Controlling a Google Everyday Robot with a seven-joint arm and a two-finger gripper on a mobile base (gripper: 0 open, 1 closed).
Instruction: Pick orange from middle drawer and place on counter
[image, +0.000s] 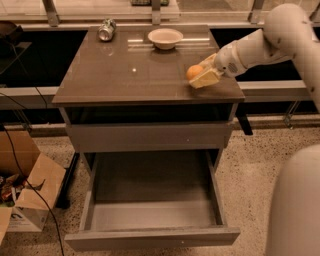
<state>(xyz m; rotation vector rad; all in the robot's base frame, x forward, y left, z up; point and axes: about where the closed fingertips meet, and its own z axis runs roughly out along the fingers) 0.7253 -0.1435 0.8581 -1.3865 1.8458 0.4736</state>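
Over the right side of the counter (125, 75), the orange (193, 71) is clamped between the fingers of the gripper (198, 75); contact with the surface cannot be determined. Below, the middle drawer (150, 216) is seen fully extended. A beige bowl (166, 38) and a can (106, 29) are located at the counter's rear.

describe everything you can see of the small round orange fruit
The small round orange fruit looks smooth, whole and evenly orange; mostly its left side shows. The gripper, reaching in from the right, is shut on it, with its beige jaws covering the fruit's right and underside. It is low over the right part of the glossy grey-brown counter, apart from the beige bowl. Whether it touches the counter cannot be told.
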